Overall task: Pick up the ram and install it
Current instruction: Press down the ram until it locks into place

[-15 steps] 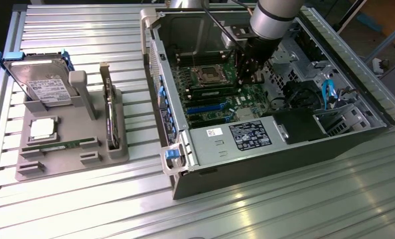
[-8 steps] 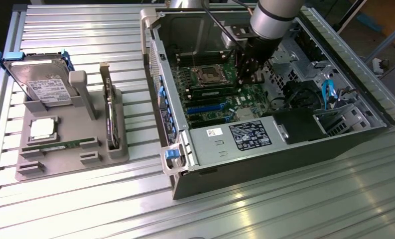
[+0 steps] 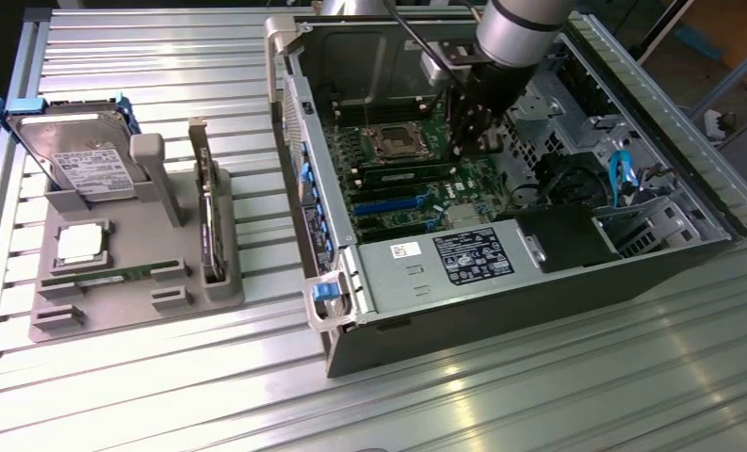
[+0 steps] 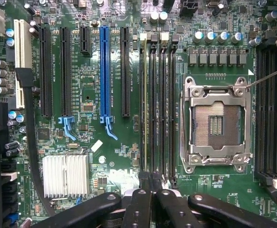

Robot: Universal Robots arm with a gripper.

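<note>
Your gripper (image 4: 150,190) is over the memory slots (image 4: 158,104) inside the case (image 3: 674,245), jaws pinched shut. A ram (image 4: 146,109) sits in a slot directly under the fingertips; whether it's fully seated, can't tell. Its twin (image 3: 112,276) lies on the tray (image 3: 135,315).

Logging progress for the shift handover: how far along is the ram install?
Done: one ram stick stands in a slot beside the empty processor socket. In hand: the shut end effector sits over that stick's end. Left: latching can't be confirmed; the twin stick lies in the tray.
</note>
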